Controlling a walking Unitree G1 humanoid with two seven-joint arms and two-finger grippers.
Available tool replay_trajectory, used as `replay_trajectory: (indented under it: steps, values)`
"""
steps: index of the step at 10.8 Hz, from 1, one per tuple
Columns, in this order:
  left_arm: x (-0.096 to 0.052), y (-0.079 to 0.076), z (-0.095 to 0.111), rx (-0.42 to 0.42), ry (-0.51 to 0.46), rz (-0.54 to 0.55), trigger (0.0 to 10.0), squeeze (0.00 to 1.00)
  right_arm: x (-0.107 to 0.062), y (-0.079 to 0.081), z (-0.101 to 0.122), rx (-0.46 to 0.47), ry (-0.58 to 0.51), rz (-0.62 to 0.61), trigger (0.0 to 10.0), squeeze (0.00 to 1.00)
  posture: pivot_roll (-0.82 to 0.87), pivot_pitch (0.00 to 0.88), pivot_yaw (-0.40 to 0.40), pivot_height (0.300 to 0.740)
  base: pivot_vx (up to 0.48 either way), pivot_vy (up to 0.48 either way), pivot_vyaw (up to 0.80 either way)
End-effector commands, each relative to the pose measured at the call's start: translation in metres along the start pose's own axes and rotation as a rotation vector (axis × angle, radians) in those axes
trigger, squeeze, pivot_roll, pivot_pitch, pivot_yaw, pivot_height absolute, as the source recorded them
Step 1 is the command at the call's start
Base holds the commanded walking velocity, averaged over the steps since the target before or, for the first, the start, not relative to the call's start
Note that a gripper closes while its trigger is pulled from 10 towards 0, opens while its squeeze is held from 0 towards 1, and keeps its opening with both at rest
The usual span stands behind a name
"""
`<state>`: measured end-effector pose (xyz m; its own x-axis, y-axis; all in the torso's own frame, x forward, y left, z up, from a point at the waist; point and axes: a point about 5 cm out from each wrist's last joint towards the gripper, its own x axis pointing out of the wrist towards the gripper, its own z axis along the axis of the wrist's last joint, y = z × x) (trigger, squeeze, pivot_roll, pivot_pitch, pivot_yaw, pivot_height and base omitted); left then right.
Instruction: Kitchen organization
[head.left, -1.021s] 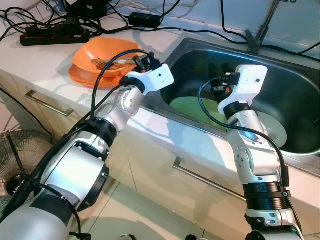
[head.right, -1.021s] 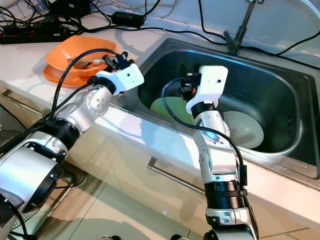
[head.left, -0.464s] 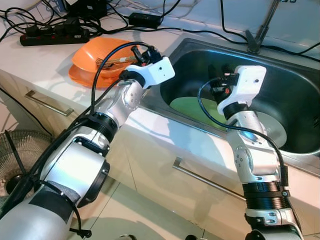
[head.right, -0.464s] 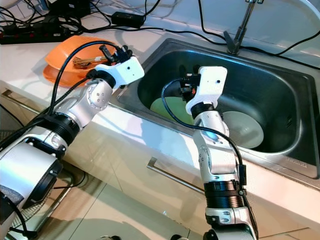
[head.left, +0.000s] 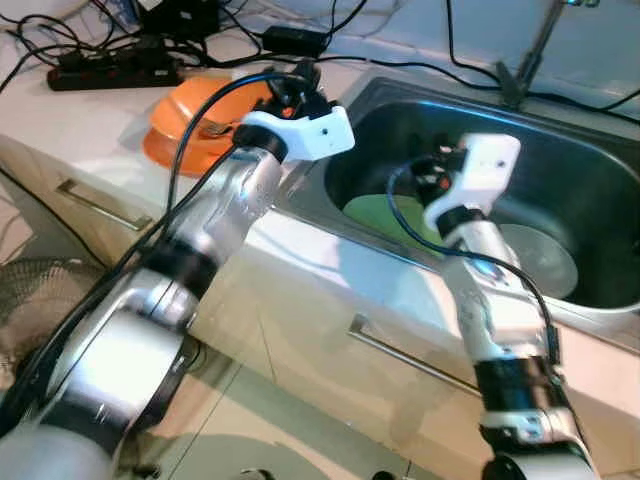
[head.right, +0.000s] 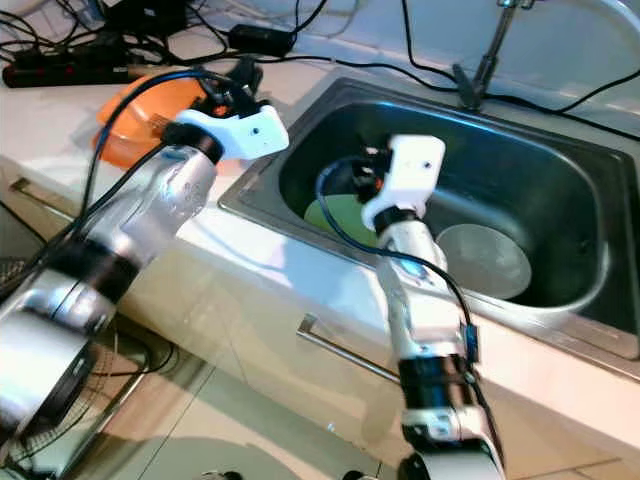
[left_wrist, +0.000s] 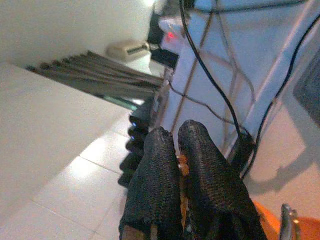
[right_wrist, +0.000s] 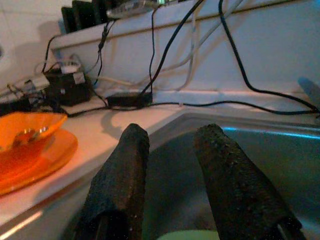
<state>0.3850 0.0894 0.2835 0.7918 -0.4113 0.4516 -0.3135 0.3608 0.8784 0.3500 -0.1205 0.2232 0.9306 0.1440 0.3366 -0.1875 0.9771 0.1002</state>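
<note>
An orange bowl (head.left: 185, 115) sits on an orange plate (head.left: 165, 150) on the counter left of the sink, with a metal utensil (head.left: 215, 128) lying in it. My left gripper (head.left: 292, 85) hangs above the bowl's right rim, between bowl and sink. Its fingers (left_wrist: 165, 195) are pressed together and a brownish sliver shows between them; I cannot tell what it is. My right gripper (head.left: 432, 172) is over the sink (head.left: 600, 190), open, above a green plate (head.left: 385, 215). Nothing lies between its fingers (right_wrist: 122, 175). A pale plate (head.left: 540, 255) lies beside the green one.
A power strip (head.left: 110, 72), adapters and several black cables (head.left: 400, 62) run along the back of the counter. The faucet base (head.left: 520, 85) stands behind the sink. Drawer handles (head.left: 100, 205) line the cabinet front, and a floor fan (head.left: 30, 300) stands low left.
My left gripper has risen from beside the orange bowl to above its right rim. The view has shifted a little and is blurred. The right gripper stays over the green plate.
</note>
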Motion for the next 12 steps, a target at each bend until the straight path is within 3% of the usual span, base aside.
replay_trajectory:
  steps: [1, 3, 5, 6, 7, 8, 9, 10, 11, 12]
  values:
    - [-0.003, 0.009, 0.009, -0.008, -0.040, 0.039, 10.0, 0.00, 0.002, 0.000, 0.000, 0.011, -0.010, -0.008, 10.0, 0.00, 0.11, 0.088, 0.007, 0.740, 0.000, 0.000, 0.00]
    - [-0.014, 0.028, 0.040, -0.259, -0.223, 0.232, 10.0, 0.00, 0.006, 0.005, -0.006, 0.009, -0.007, 0.007, 10.0, 0.00, 0.13, 0.057, 0.005, 0.740, 0.000, 0.000, 0.00]
    - [-0.022, 0.036, 0.066, -0.386, -0.355, 0.265, 10.0, 0.00, 0.006, 0.001, -0.010, -0.008, -0.011, 0.002, 10.0, 0.00, 0.13, 0.038, 0.010, 0.740, 0.000, 0.000, 0.00]
    - [-0.023, 0.033, 0.081, -0.572, -0.418, 0.216, 10.0, 0.00, 0.005, -0.004, -0.012, -0.014, -0.012, -0.012, 10.0, 0.00, 0.13, 0.029, 0.016, 0.740, 0.000, 0.000, 0.00]
    - [-0.021, 0.024, 0.078, -0.776, -0.376, 0.170, 10.0, 0.00, 0.004, -0.005, -0.014, -0.022, -0.014, -0.010, 10.0, 0.00, 0.13, 0.027, 0.018, 0.740, 0.000, 0.000, 0.00]
    - [-0.023, 0.017, 0.081, -0.922, -0.355, 0.115, 10.0, 0.00, 0.002, -0.004, -0.016, -0.028, -0.013, -0.005, 10.0, 0.00, 0.12, 0.026, 0.020, 0.740, 0.000, 0.000, 0.00]
    - [-0.026, 0.009, 0.081, -1.006, -0.332, 0.091, 10.0, 0.00, 0.001, -0.005, -0.019, -0.024, -0.003, 0.002, 10.0, 0.00, 0.12, 0.026, 0.020, 0.740, 0.000, 0.000, 0.00]
    - [-0.030, 0.003, 0.078, -1.110, -0.294, 0.078, 10.0, 0.00, 0.000, -0.003, -0.020, -0.015, 0.000, 0.026, 10.0, 0.82, 0.12, 0.025, 0.018, 0.740, 0.000, 0.000, 0.00]
    - [-0.032, 0.000, 0.074, -1.134, -0.280, 0.070, 10.0, 0.00, -0.001, -0.002, -0.020, -0.005, -0.003, 0.042, 10.0, 1.00, 0.12, 0.025, 0.015, 0.740, 0.000, 0.000, 0.00]
    - [-0.033, -0.001, 0.072, -1.142, -0.272, 0.063, 10.0, 0.00, -0.001, -0.001, -0.021, -0.005, 0.002, 0.056, 10.0, 1.00, 0.12, 0.025, 0.011, 0.740, 0.000, 0.000, 0.00]
